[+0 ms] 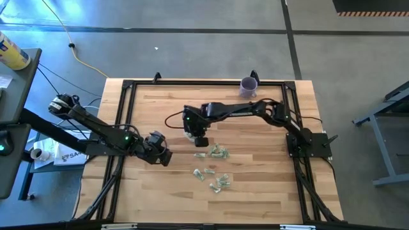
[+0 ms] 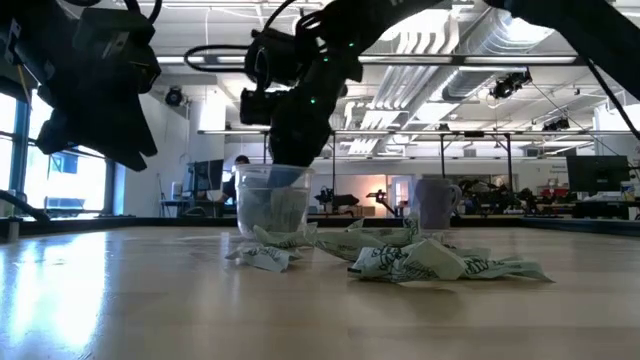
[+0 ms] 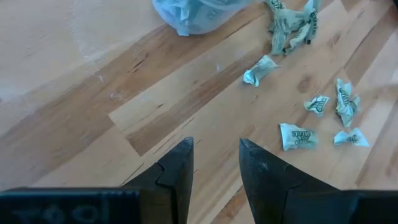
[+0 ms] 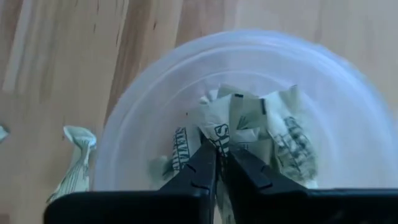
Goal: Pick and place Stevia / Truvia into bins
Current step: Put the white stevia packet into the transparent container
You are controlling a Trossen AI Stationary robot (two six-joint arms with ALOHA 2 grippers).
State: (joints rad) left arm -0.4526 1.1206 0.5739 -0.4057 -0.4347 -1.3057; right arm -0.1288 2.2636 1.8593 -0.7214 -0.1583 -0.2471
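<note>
The right tool [image 4: 222,155], fingers nearly closed on a packet [image 4: 225,134], hangs over the cup [image 4: 149,93]; loose packets [image 1: 219,183] right of the narrowly open left tool [image 3: 216,163] look light, crumpled, best pinched mid-body.

left arm [image 1: 96,131]: matte black links, green light near wrist | right arm [image 1: 255,110]: same black build, looped black cable, green light | fingers [image 3: 177,171]: dark, blocky, tapered, lower frame
</note>
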